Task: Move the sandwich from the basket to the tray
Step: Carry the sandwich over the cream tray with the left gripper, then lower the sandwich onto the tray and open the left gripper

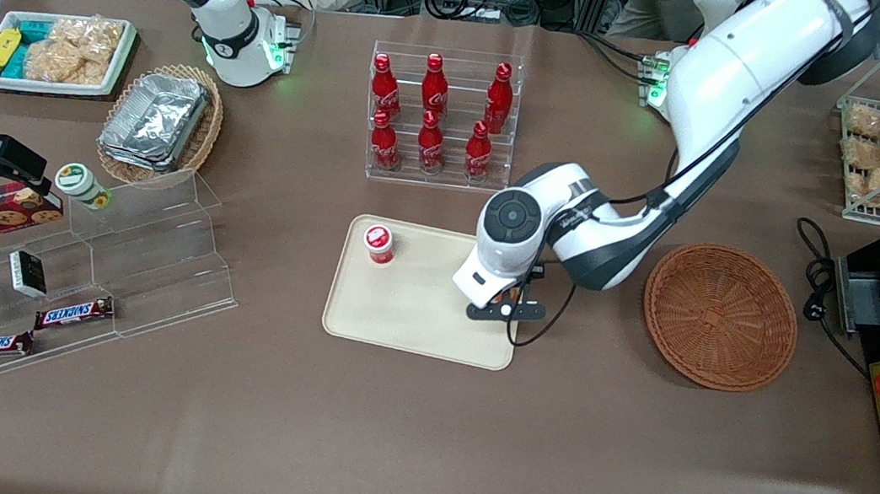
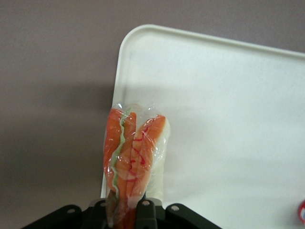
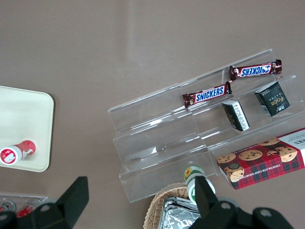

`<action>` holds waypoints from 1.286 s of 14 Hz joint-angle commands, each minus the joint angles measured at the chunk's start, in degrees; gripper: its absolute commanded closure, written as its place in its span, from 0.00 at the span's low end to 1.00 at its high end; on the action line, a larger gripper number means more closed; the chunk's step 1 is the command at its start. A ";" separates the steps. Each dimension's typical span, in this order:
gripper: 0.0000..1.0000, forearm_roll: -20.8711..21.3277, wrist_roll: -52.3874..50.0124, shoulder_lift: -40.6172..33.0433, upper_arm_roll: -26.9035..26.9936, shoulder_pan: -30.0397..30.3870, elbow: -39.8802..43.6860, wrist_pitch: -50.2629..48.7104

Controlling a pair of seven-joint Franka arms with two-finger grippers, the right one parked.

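Note:
The clear-wrapped sandwich (image 2: 133, 157), orange-red filling showing at its cut edge, hangs in my left gripper (image 2: 125, 210), whose fingers are shut on its lower end. It is held above the cream tray (image 2: 214, 119), over the tray's edge nearest the basket. In the front view the gripper (image 1: 508, 300) sits low over the tray (image 1: 414, 312) under the arm's wrist, and the sandwich is almost wholly hidden there. The round brown wicker basket (image 1: 720, 314) lies empty toward the working arm's end of the table.
A small red-capped cup (image 1: 379, 242) stands on the tray. A clear rack of red cola bottles (image 1: 436, 115) stands farther from the front camera than the tray. An acrylic step shelf with snacks (image 1: 81, 259) and an oval basket of foil containers (image 1: 160, 123) lie toward the parked arm's end.

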 commanded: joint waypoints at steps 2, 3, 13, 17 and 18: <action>0.01 3.32 -2.69 4.63 -0.17 -1.28 6.13 -0.08; 0.00 2.97 -4.61 4.29 -0.17 -1.19 6.22 0.01; 0.00 -7.55 -13.87 -18.46 7.63 -0.31 5.26 -10.89; 0.00 -16.17 -0.28 -26.90 16.33 -0.32 3.24 -15.97; 0.00 -17.06 3.77 -28.66 19.22 -0.40 2.01 -16.42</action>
